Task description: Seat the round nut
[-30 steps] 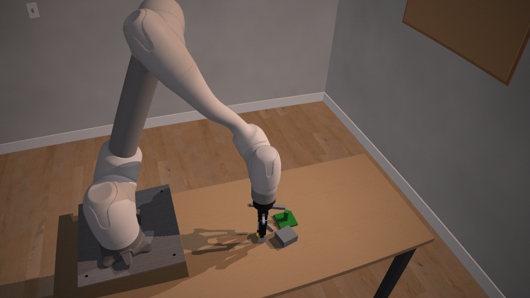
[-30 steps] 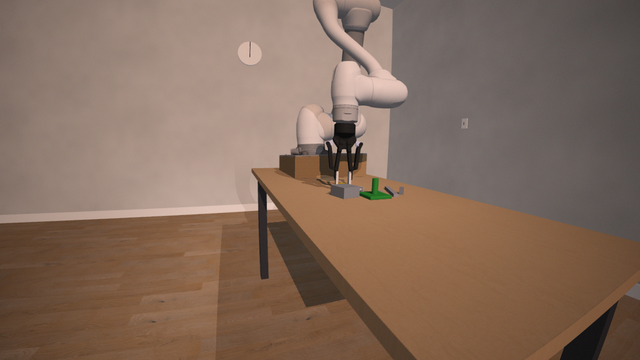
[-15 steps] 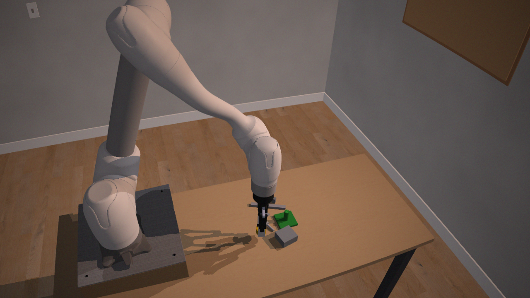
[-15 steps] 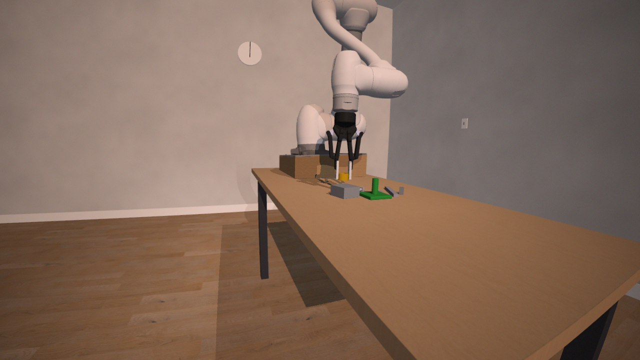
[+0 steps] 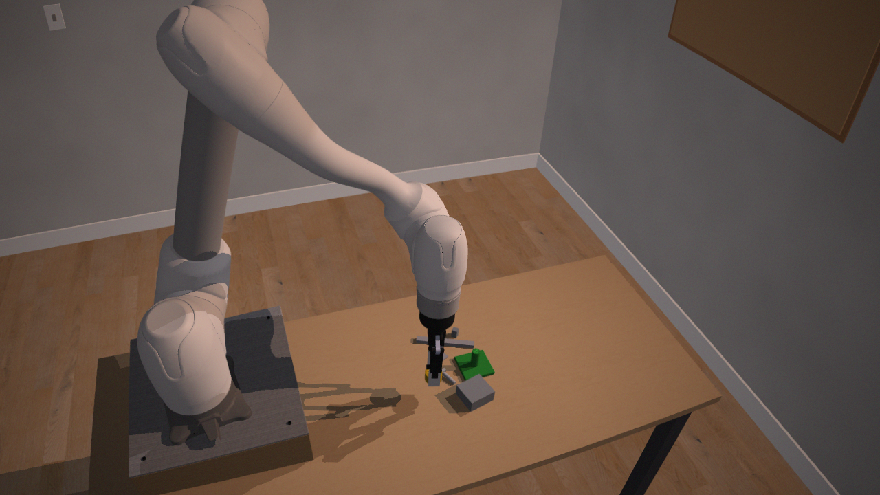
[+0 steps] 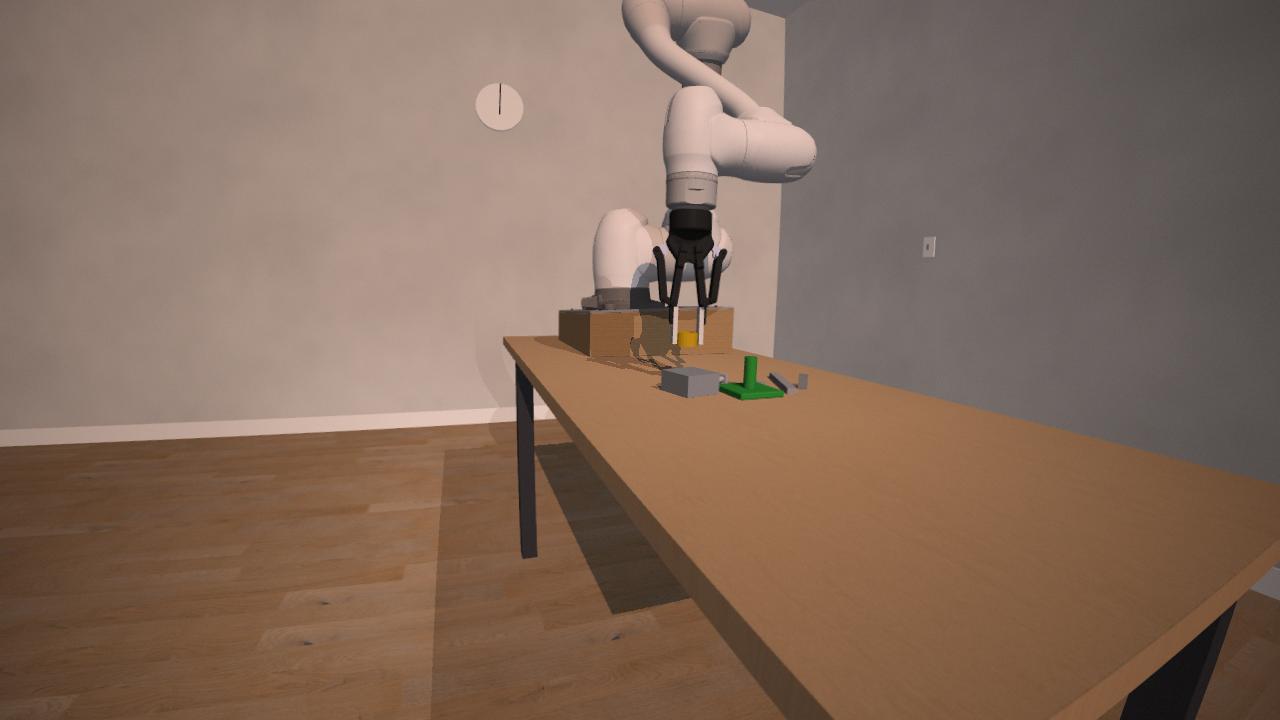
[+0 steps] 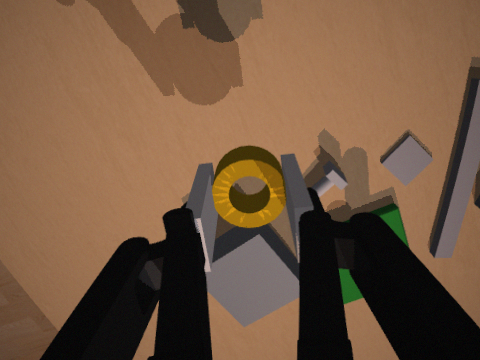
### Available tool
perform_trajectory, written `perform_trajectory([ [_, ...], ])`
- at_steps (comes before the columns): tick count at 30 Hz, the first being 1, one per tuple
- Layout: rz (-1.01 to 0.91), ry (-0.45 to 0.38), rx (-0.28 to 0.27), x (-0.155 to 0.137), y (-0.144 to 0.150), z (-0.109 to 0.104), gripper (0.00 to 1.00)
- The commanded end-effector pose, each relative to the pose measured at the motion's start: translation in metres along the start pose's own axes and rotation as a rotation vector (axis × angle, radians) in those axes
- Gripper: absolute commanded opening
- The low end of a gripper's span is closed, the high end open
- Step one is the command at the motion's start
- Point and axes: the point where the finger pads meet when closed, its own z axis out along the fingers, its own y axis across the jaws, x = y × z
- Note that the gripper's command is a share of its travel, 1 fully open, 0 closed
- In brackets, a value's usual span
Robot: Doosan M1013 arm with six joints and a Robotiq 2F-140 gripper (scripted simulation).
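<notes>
My gripper [image 7: 249, 180] is shut on the round nut [image 7: 248, 187], a yellow ring with a round hole, and holds it above the table. In the exterior view the nut [image 6: 687, 338] hangs between the two pale fingertips of the gripper [image 6: 687, 336], clear of the table top. In the top view the gripper [image 5: 434, 369] stands just left of the green base [image 5: 474, 364] with its upright round peg [image 5: 475, 355]. The green peg base also shows in the exterior view [image 6: 751, 389], right of and below the nut. In the wrist view the fingers hide most of the green base [image 7: 374, 243].
A grey block [image 5: 475, 392] lies in front of the green base in the top view, left of it in the exterior view [image 6: 690, 381] and under the fingers in the wrist view [image 7: 254, 274]. Thin grey bars [image 5: 444, 340] and small grey pieces [image 6: 789, 383] lie around the base. The arm's mount [image 5: 215, 394] stands at the table's left end.
</notes>
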Motion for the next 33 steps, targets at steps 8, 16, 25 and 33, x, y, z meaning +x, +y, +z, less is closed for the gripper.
perform_trajectory([
  [8, 0.0, 0.0, 0.0, -0.067, 0.047, -0.008, 0.0],
  [16, 0.0, 0.0, 0.0, -0.111, 0.086, -0.007, 0.0],
  [25, 0.0, 0.0, 0.0, -0.111, 0.086, -0.007, 0.0],
  [33, 0.0, 0.0, 0.0, -0.111, 0.086, -0.005, 0.0],
])
